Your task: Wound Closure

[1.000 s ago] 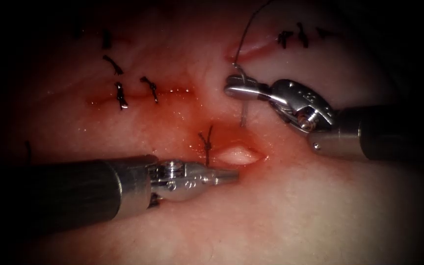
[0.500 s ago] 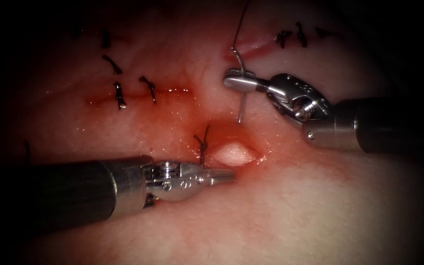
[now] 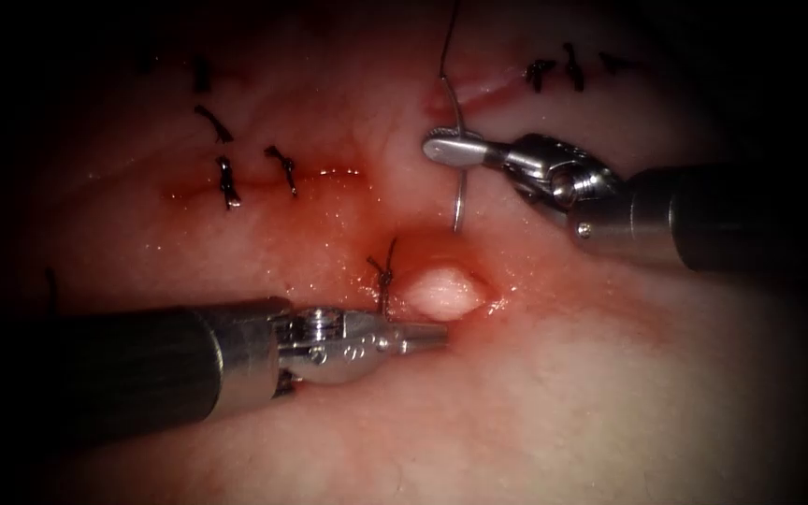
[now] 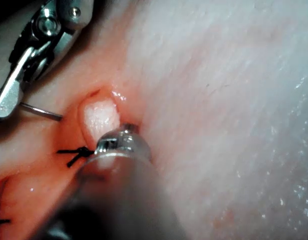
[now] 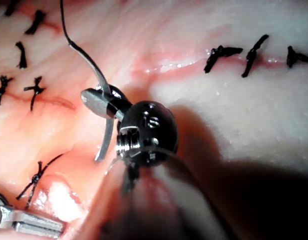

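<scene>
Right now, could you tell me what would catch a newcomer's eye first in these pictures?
Probably the curved needle, held mid-curve in the right tool above the tissue, its tip already in the tissue just above the open pale gap of the cut. The thread trails upward from it. The left tool, shut and holding nothing, rests at the gap's lower edge beside a dark stitch.

Your right tool [image 3: 455, 150] comes in from the right and sits above the open cut [image 3: 441, 292], with the needle [image 3: 460, 192] crossing its jaws and its tip sunk into the tissue just above the cut. The thread [image 3: 445, 47] runs up from the needle's rear end. Your left tool [image 3: 413, 339] lies just below the cut, tip at its lower edge. A knotted stitch [image 3: 385, 276] stands at the cut's left end; further stitches [image 3: 254, 168] lie upper left.
</scene>
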{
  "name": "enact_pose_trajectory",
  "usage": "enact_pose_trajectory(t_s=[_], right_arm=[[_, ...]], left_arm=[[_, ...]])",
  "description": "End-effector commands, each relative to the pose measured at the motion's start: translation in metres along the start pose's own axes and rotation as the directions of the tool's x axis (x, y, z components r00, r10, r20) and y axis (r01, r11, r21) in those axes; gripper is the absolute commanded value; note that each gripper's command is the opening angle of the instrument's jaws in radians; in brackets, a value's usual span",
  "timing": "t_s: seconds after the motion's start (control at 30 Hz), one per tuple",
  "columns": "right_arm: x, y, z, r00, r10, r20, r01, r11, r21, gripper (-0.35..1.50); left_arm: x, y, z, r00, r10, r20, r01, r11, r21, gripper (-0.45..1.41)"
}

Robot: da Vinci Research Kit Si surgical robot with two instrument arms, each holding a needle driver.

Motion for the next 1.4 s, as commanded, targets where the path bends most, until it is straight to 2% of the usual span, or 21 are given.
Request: enact_pose_trajectory(t_s=[0.03, 0.17, 0.23, 0.27, 0.3, 0.33, 0.4, 0.57, 0.8, 0.9, 1.13, 1.17, 1.27, 1.4], right_arm=[[0.0004, 0.0001, 0.0015, 1.000, 0.000, -0.005, 0.000, 1.000, 0.001, -0.35], [0.0007, 0.0002, 0.0016, 1.000, 0.002, -0.007, -0.002, 1.000, -0.001, -0.35], [0.0009, 0.0002, 0.0017, 0.998, -0.062, -0.013, 0.062, 0.998, -0.007, -0.35], [0.0012, 0.0001, 0.0017, 0.987, -0.160, -0.015, 0.160, 0.987, -0.003, -0.35], [0.0012, 0.0001, 0.0017, 0.987, -0.160, -0.015, 0.160, 0.987, -0.003, -0.35], [0.0013, 0.0001, 0.0018, 0.969, -0.245, -0.020, 0.246, 0.969, 0.006, -0.35], [0.0011, 0.0000, 0.0019, 0.951, -0.309, -0.016, 0.309, 0.951, 0.025, -0.35], [0.0006, -0.0001, 0.0020, 0.948, -0.317, -0.020, 0.317, 0.948, 0.026, -0.35], [0.0021, 0.0004, 0.0021, 0.953, -0.300, -0.028, 0.301, 0.954, 0.008, -0.35], [0.0021, 0.0006, 0.0022, 0.991, -0.135, -0.026, 0.134, 0.991, -0.021, -0.35], [0.0016, 0.0004, 0.0024, 1.000, 0.005, -0.022, -0.005, 1.000, -0.018, -0.35], [0.0013, 0.0003, 0.0026, 0.997, 0.080, -0.021, -0.081, 0.997, -0.019, -0.35], [0.0006, 0.0003, 0.0030, 0.986, 0.169, -0.010, -0.169, 0.986, -0.010, -0.35], [-0.0007, 0.0002, 0.0033, 0.940, 0.341, 0.012, -0.341, 0.940, 0.000, -0.35]], left_arm=[[0.0001, -0.0002, 0.0007, 1.000, 0.001, -0.001, -0.001, 1.000, 0.001, -0.28], [0.0002, -0.0002, 0.0007, 1.000, 0.001, -0.001, -0.001, 1.000, 0.001, -0.28], [0.0002, -0.0002, 0.0007, 1.000, 0.001, -0.001, -0.001, 1.000, 0.002, -0.28], [0.0002, -0.0002, 0.0007, 1.000, 0.001, -0.001, -0.001, 1.000, 0.002, -0.28], [0.0002, -0.0002, 0.0007, 1.000, 0.001, -0.001, -0.001, 1.000, 0.002, -0.28], [0.0002, -0.0002, 0.0007, 1.000, 0.001, -0.001, -0.001, 1.000, 0.002, -0.28], [0.0002, -0.0002, 0.0007, 1.000, 0.001, 0.000, -0.001, 1.000, 0.002, -0.28], [0.0003, -0.0001, 0.0007, 1.000, 0.001, 0.000, -0.001, 1.000, 0.002, -0.30], [0.0002, 0.0000, 0.0005, 1.000, 0.002, 0.001, -0.002, 1.000, -0.002, -0.32], [0.0000, 0.0002, 0.0003, 1.000, 0.005, 0.001, -0.005, 1.000, -0.006, -0.32], [-0.0002, 0.0003, 0.0001, 1.000, 0.007, 0.003, -0.007, 1.000, -0.006, -0.33], [-0.0002, 0.0003, 0.0001, 1.000, 0.007, 0.003, -0.007, 1.000, -0.006, -0.33], [-0.0002, 0.0003, 0.0001, 1.000, 0.007, 0.002, -0.007, 1.000, -0.006, -0.33], [-0.0002, 0.0003, 0.0001, 1.000, 0.007, 0.002, -0.007, 1.000, -0.006, -0.33]])
